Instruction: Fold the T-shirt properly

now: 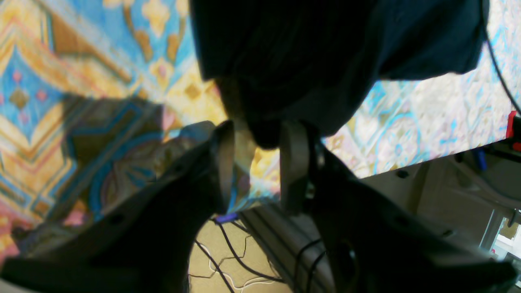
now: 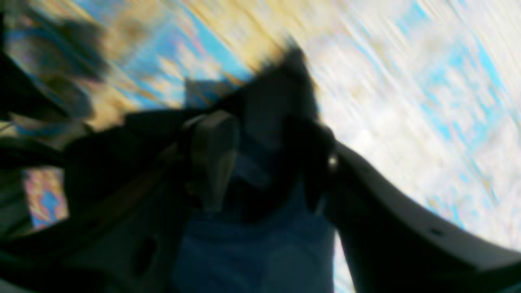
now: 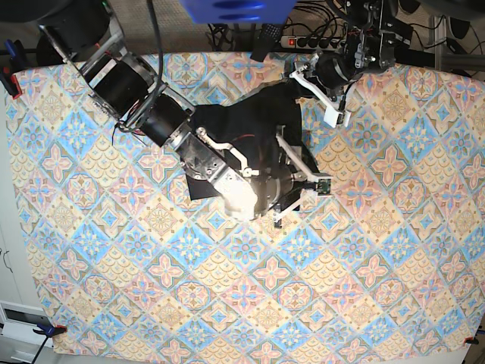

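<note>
The black T-shirt (image 3: 242, 129) lies folded into a rough square at the table's far middle. In the left wrist view, my left gripper (image 1: 259, 131) stands open at the table's edge, and a hanging tip of the T-shirt (image 1: 325, 49) dips between its fingertips without being clamped. My left arm (image 3: 345, 64) reaches in by the shirt's far right corner. The right wrist view is blurred by motion. There, my right gripper (image 2: 260, 154) has its jaws well apart, with dark T-shirt cloth (image 2: 260, 232) lying in the gap. My right arm (image 3: 151, 106) stretches across the shirt from the far left.
The colourful patterned tablecloth (image 3: 379, 265) covers the whole table. A power strip and cables (image 3: 303, 38) lie past the far edge. Clamps (image 3: 7, 76) hold the cloth at the table's corners. The left wrist view shows floor cables (image 1: 228, 260) below the table edge.
</note>
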You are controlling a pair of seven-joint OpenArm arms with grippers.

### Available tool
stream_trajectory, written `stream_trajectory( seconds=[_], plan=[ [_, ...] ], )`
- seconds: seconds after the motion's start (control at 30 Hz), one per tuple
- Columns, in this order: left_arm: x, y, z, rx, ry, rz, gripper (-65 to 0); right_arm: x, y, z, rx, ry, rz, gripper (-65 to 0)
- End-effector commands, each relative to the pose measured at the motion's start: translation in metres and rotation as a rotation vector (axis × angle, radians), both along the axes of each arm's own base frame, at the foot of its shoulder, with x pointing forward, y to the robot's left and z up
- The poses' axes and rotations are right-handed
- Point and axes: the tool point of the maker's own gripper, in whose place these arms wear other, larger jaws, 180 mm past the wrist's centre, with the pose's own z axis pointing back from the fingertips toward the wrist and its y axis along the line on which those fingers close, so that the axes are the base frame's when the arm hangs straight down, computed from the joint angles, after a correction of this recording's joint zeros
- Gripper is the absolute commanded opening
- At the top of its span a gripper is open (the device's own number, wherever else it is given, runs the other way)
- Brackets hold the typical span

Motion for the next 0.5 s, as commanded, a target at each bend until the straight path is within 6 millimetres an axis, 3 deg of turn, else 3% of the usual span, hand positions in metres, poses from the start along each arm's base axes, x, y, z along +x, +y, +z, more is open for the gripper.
stream_trajectory(
  seconds=[0.0,0.3,0.47],
  plan=[
    [0.004,-0.001,0.007,-0.013,-0.026,0.0,-45.4,0.017,-0.001,0.012,0.001,-0.045,-0.011,-35.7],
    [0.005,-0.002,0.007,-0.015,-0.027,0.002,-45.8,0.037,-0.008,0.011,-0.022,-0.103,-0.024,-35.9],
    [0.005,-0.002,0.007,-0.014,-0.027,0.001,-45.8,0.044,-0.003,0.019,0.0,-0.113,-0.047,-35.9]
  ],
)
